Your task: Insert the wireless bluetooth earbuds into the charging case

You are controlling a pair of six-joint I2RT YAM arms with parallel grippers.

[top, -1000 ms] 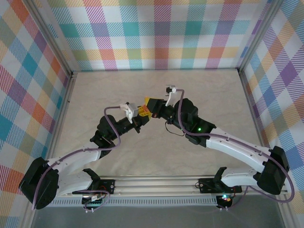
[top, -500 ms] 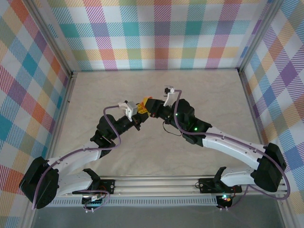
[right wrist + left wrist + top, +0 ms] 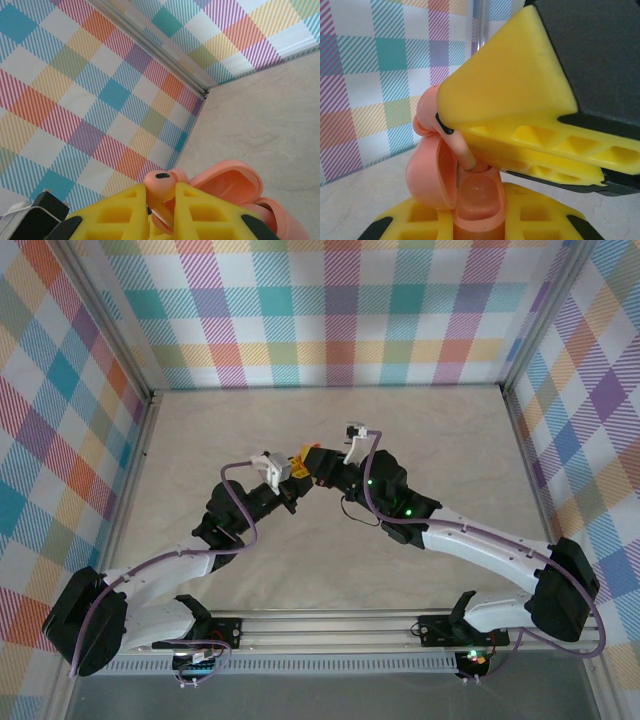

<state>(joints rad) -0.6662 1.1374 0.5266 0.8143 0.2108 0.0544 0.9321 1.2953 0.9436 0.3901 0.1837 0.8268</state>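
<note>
Well clear of the walls, elbows bent inward, the left gripper clamps the open charging case; the right gripper pinches an earbud.

- Charging case: smooth salmon-pink plastic with a soft sheen outside, glossier in the hollow.
- Earbud: the same smooth pink plastic, satin finish.
- Fingers: yellow matt plastic, faintly grainy.
- Desk: pale, marbled, matt.

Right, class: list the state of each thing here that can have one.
charging case: open, lid up, held.
earbud: stem tip inside the case, head out, not seated.
left gripper: shut on the charging case.
right gripper: shut on the earbud.
</note>
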